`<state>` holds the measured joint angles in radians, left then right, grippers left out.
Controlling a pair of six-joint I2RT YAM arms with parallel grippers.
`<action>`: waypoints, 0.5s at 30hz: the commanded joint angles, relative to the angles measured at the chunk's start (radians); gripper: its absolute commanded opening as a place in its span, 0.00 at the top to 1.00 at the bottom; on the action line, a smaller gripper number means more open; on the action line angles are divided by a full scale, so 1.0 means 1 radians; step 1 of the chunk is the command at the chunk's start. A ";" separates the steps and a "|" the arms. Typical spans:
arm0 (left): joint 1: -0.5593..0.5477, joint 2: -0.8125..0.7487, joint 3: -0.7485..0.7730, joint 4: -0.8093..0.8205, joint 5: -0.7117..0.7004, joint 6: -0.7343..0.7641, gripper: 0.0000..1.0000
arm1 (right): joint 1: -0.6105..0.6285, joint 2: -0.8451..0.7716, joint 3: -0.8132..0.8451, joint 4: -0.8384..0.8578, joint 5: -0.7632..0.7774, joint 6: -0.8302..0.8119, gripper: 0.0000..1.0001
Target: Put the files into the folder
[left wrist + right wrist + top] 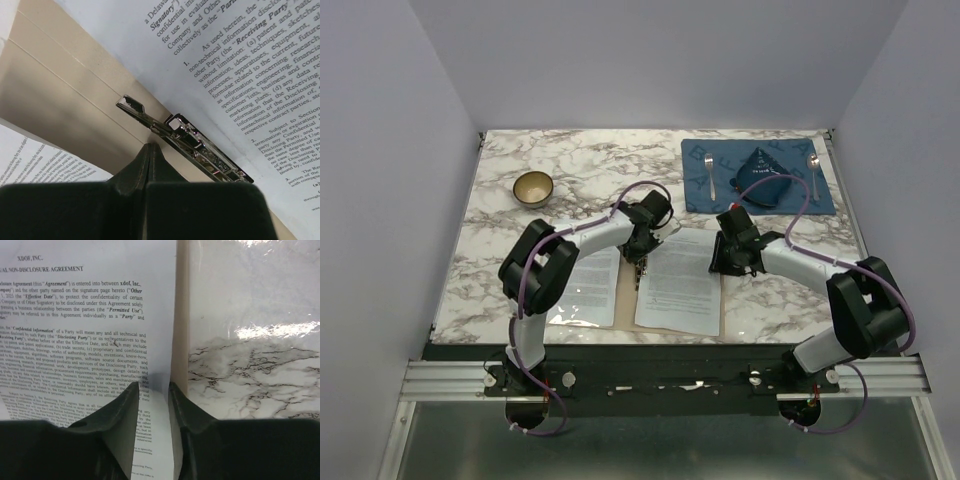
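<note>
Tan card showed as a strip down the middle and thinly along the right sheet's 3 o'clock and 6 o'clock edges. The folder [626, 290] lay open at the 6 o'clock side of the table [500, 260], with the files [680, 285] flat on its leaves, one sheet on either side of the spine.

The left gripper [152, 147] was closed on nothing, its joined tips right at the metal clip [185, 137]. That placement looked meant to work the clip or pin the spine down.

The right gripper [152, 387] had its jaws a little apart over the right sheet's 3 o'clock edge. It held nothing that I could see and was probably there to nudge the sheet toward the clip.

The sheets' long axis ran from 12 to 6, parallel to the spine and the clip. The far end of the right sheet leaned slightly toward 1 o'clock.
</note>
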<state>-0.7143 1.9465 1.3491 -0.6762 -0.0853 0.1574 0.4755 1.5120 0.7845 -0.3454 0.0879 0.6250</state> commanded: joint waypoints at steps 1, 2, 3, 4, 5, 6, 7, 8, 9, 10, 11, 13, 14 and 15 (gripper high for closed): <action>0.018 -0.032 -0.015 -0.081 0.030 -0.002 1.00 | -0.005 -0.032 0.031 -0.041 -0.025 -0.019 0.58; 0.019 -0.037 -0.008 -0.085 0.032 -0.002 1.00 | -0.003 -0.039 0.036 -0.052 -0.030 -0.021 0.58; 0.021 -0.050 -0.005 -0.089 0.033 -0.001 1.00 | -0.003 -0.045 0.041 -0.059 -0.033 -0.021 0.58; 0.024 -0.058 -0.002 -0.100 0.036 -0.004 1.00 | -0.005 -0.052 0.050 -0.064 -0.033 -0.022 0.57; 0.024 -0.066 0.004 -0.106 0.039 -0.004 1.00 | -0.005 -0.068 0.051 -0.081 -0.034 -0.024 0.57; 0.026 -0.083 0.008 -0.112 0.042 -0.005 1.00 | -0.005 -0.076 0.055 -0.089 -0.037 -0.027 0.57; 0.029 -0.090 0.012 -0.124 0.044 -0.007 1.00 | -0.005 -0.087 0.058 -0.093 -0.042 -0.028 0.57; 0.033 -0.099 0.024 -0.132 0.053 -0.007 1.00 | -0.005 -0.099 0.062 -0.107 -0.046 -0.031 0.56; 0.038 -0.121 0.030 -0.138 0.061 -0.007 1.00 | -0.003 -0.114 0.070 -0.115 -0.057 -0.037 0.55; 0.041 -0.133 0.036 -0.155 0.068 -0.013 1.00 | -0.005 -0.121 0.076 -0.125 -0.060 -0.038 0.53; 0.044 -0.142 0.050 -0.166 0.074 -0.013 1.00 | -0.005 -0.128 0.087 -0.133 -0.068 -0.044 0.53; 0.055 -0.178 0.062 -0.189 0.084 -0.013 1.00 | -0.005 -0.148 0.093 -0.144 -0.082 -0.047 0.53; 0.059 -0.191 0.067 -0.194 0.094 -0.012 1.00 | -0.003 -0.154 0.096 -0.144 -0.082 -0.047 0.53; 0.068 -0.217 0.065 -0.198 0.116 -0.012 1.00 | -0.005 -0.157 0.107 -0.142 -0.114 -0.047 0.53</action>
<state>-0.6701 1.8317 1.3735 -0.8165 -0.0406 0.1513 0.4755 1.3895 0.8494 -0.4458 0.0391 0.5999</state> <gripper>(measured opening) 0.007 0.465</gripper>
